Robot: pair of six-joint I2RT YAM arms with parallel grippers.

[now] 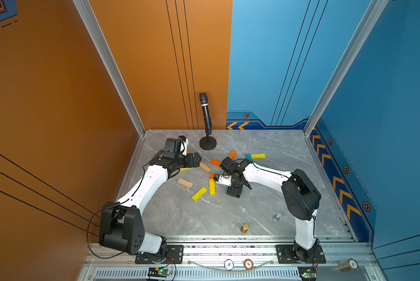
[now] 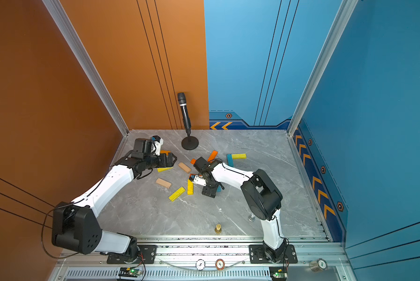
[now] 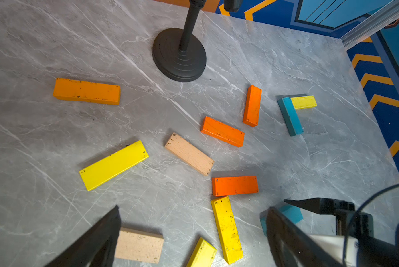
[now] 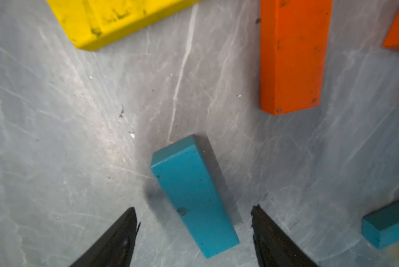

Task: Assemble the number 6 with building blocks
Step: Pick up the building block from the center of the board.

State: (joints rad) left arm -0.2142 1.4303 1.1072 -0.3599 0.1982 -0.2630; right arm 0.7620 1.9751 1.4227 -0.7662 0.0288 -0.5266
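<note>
Two robot arms are shown over a grey marbled desk (image 1: pixel 284 150), on which the building blocks (image 3: pixel 189 153) are scattered. No figure six can be read yet. Most blocks lie loose at odd angles around the middle of the desk.

Two pairings are seen that may be a beginning. A teal block (image 3: pixel 290 116) and a yellow block (image 3: pixel 303 102) touch in an L shape toward the back, right of the middle. An orange block (image 3: pixel 235 185) and a long yellow block (image 3: pixel 227 228) meet at a corner near the middle. From this layout, the task is judged to be at an early stage, with nearly all of the placing left to do.

The right tool (image 4: pixel 194 211) hangs low over a blue block (image 4: pixel 189 185), which lies flat on the desk near that orange and yellow corner. Its jaws are set either side of the block with a gap on each side, so nothing is gripped.

The left tool (image 3: pixel 193 209) is held above the left of the desk, with its jaws spread wide and empty.
</note>
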